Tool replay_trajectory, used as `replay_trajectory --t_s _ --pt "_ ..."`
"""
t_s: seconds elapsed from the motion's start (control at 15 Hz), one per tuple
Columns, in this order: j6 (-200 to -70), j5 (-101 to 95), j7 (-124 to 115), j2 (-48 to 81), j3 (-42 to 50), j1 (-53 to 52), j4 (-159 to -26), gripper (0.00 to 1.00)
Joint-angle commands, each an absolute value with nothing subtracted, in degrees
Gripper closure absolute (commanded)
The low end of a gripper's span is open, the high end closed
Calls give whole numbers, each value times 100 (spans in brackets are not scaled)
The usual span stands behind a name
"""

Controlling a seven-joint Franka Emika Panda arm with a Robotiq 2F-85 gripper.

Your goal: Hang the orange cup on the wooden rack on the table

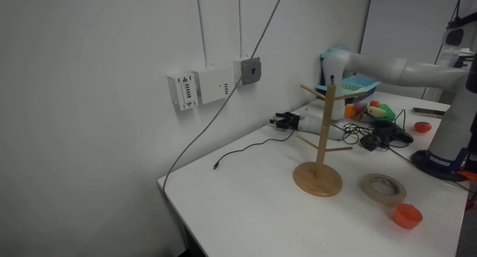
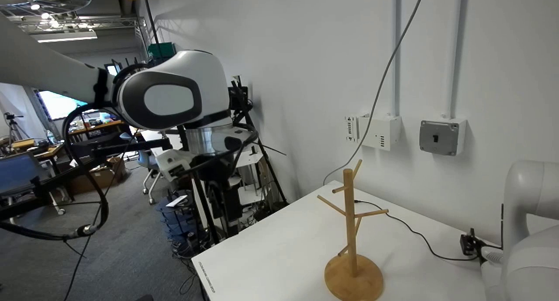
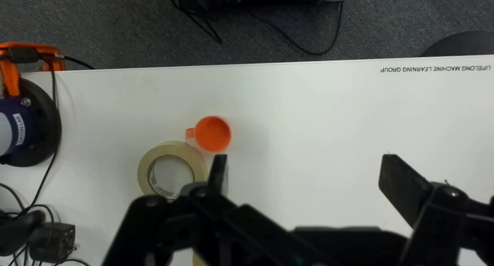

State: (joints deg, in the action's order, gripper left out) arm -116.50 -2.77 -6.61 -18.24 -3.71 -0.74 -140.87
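on tbl [image 3: 308, 115] below, orange cup [image 3: 213, 133] shows just past one fingertip [image 3: 218, 171], wrist vw.

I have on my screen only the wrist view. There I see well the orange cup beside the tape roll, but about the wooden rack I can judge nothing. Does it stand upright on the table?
Observer: Yes. In both exterior views the wooden rack stands upright, its round base flat on the table.
Operator: Thank you, this helps me. And which places does it offer where I may hang the orange cup?
Observer: In an exterior view I see pegs that stick out from its pole at several heights, some of them close to the top.
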Motion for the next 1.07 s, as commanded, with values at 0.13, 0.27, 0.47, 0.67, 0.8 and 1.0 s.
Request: replay_trajectory --t_s 0.13,0.27,0.47,0.67,0.8,1.0 --pt "-11642 -280 -665 -1746 -315 -82 -14049 0" --pt "-11696 -342 -706 -1671 -337 -72 -14043 0" --pt "-11968 -468 -910 -1439 -384 -30 -14137 0" --pt "-12368 -577 -1161 -1094 -396 -11 -14243 0" --pt "-12658 -693 -1350 -824 -389 -9 -14253 0" --pt "-13075 -728 -1590 -407 -354 -35 -14180 0"
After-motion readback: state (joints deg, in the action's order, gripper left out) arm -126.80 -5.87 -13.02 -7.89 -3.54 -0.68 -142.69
